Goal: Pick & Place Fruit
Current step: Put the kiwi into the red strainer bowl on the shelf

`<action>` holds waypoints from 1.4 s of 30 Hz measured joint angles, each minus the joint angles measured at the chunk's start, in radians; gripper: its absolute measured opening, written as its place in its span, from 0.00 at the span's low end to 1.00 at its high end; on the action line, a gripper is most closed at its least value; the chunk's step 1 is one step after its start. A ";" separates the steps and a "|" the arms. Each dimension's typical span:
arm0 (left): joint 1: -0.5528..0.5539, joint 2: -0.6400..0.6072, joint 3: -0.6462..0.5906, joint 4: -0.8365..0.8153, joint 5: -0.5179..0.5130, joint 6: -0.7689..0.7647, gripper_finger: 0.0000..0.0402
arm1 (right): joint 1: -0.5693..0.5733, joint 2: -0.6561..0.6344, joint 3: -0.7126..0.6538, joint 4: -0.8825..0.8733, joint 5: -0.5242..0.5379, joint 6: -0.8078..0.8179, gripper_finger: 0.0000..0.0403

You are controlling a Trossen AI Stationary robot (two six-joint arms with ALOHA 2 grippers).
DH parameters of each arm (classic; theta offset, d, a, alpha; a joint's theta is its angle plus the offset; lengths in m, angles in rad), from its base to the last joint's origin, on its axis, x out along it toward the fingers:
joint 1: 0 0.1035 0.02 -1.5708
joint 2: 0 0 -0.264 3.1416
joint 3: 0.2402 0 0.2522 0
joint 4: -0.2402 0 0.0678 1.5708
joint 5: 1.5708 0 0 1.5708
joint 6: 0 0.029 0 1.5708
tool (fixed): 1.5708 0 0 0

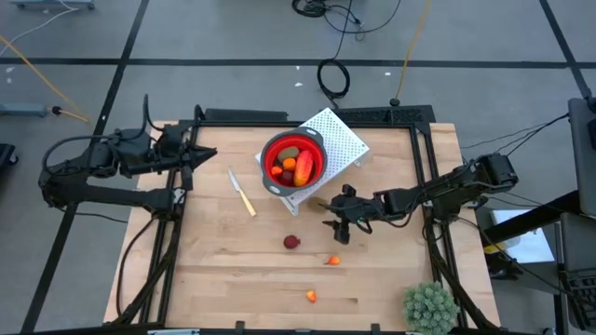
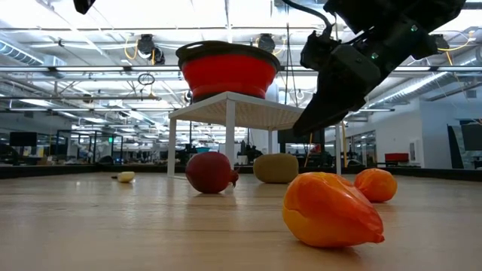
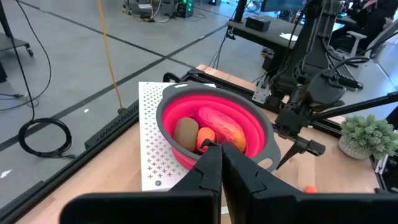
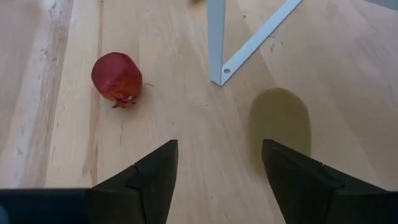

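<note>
Right wrist view, olive-brown fruit seemingly ahead of the right-hand finger's tip

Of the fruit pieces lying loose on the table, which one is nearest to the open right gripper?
The olive-brown oval, beside the right gripper near the white stand. The dark red fruit and both orange pieces lie farther off.

I'm seeing the wooden bench carrying a knife at nine o'clock, a white stand at twelve, a dark red fruit centrally, orange pieces toward six, a spiky plant at five.
</note>
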 joint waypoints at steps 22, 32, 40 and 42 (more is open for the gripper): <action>0.000 0.001 0.000 0.000 -0.021 0.001 0.00 | -0.059 0.000 0.000 0.039 0.000 -0.079 0.91; 0.000 0.001 0.000 0.000 -0.064 0.002 0.01 | -0.057 -0.009 0.000 0.048 0.001 -0.084 0.98; 0.000 0.001 0.000 0.000 -0.065 0.006 0.02 | -0.059 -0.008 -0.001 0.111 0.003 -0.145 0.98; 0.000 0.001 0.000 0.000 -0.065 0.006 0.01 | -0.059 -0.008 -0.001 0.114 0.004 -0.154 0.98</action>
